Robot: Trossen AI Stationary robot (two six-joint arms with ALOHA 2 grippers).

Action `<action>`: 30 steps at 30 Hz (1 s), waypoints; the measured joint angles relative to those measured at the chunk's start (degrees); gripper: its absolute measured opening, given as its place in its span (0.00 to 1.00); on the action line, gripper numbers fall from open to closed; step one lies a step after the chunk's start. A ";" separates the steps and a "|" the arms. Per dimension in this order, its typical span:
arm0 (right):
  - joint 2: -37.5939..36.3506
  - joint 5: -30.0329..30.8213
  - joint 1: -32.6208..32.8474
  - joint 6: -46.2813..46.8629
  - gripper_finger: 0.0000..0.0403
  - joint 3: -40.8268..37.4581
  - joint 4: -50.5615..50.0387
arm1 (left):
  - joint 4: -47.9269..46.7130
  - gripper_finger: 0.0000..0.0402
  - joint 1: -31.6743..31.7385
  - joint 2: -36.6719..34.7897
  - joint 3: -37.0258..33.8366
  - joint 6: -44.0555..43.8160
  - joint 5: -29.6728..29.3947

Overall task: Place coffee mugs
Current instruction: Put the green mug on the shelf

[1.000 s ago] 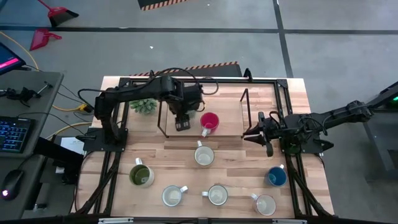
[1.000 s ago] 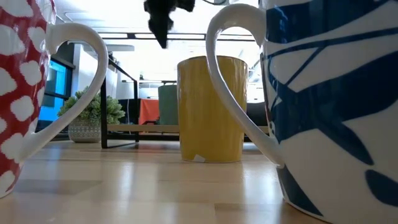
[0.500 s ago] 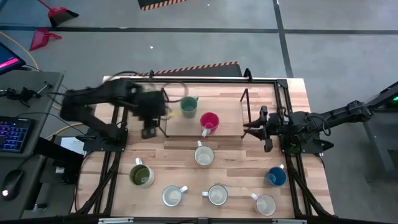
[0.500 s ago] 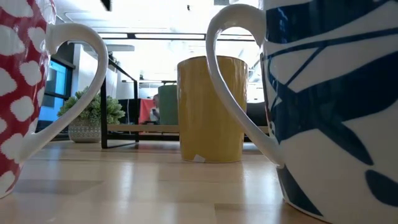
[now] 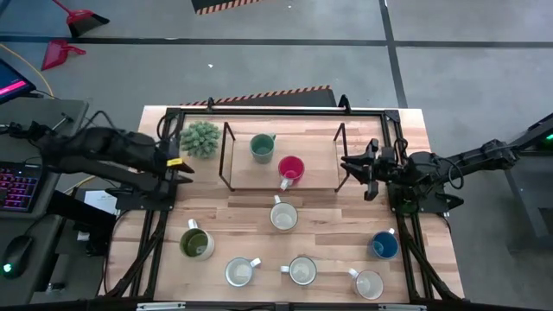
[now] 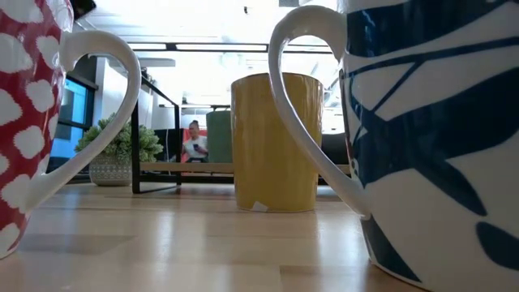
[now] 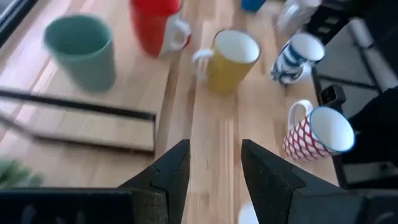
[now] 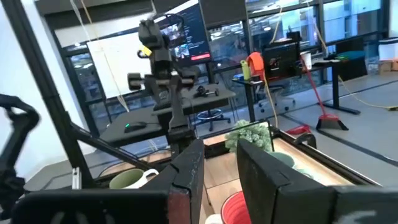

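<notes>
Mugs sit in the same spots as before. We see the teal mug (image 5: 262, 148) standing on the black rack (image 5: 282, 183), just beside the red mug (image 5: 290, 168), where it already was a second ago. Our left gripper (image 5: 180, 163) has pulled away past the plant (image 5: 200, 138), its fingers spread and holding nothing. Our right gripper (image 5: 366, 169) waits at the rack's other end, fingers a little apart, empty. Six mugs stand on the table (image 5: 328, 226) in front of the rack. We think two are placed. We can read no writing.

High view straight down over whole table (image 5: 259, 216); low view at tabletop, close behind mugs; both share yellow mug (image 6: 274, 142).
</notes>
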 joint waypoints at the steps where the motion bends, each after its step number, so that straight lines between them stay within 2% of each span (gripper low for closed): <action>1: 0.03 -0.41 0.00 0.01 0.20 0.00 -0.01 | 3.25 0.33 -0.25 -1.95 -3.45 0.86 0.02; 5: 0.03 -1.14 0.00 0.16 0.20 0.00 -0.01 | 18.78 0.33 -1.02 -7.79 -18.85 1.40 1.73; 9: 0.03 -0.52 0.00 1.90 0.20 0.00 0.00 | 40.47 0.33 -1.07 -8.87 -30.76 -1.02 7.22; 13: 0.03 3.31 0.00 4.18 0.20 0.00 -0.01 | 60.62 0.33 -1.01 -6.96 -37.10 -2.99 6.74; 16: 0.05 8.40 0.00 2.70 0.20 0.00 0.01 | 70.07 0.33 -0.97 -5.17 -38.66 -3.10 5.75; 20: 0.92 16.79 -0.02 -1.03 0.20 0.48 2.01 | 76.26 0.33 -0.97 -3.70 -38.60 -2.10 5.43; 24: 5.13 17.56 -0.13 -8.72 0.20 5.96 1.24 | 77.58 0.33 -0.98 -3.32 -38.60 1.71 5.46; 27: 10.15 18.30 -1.86 -10.40 0.20 13.16 -5.10 | 76.49 0.33 -0.97 -3.33 -38.60 1.86 5.48; 30: 16.43 19.39 -5.65 -6.83 0.20 21.99 -16.34 | 74.82 0.33 -0.97 -3.32 -38.60 1.89 5.49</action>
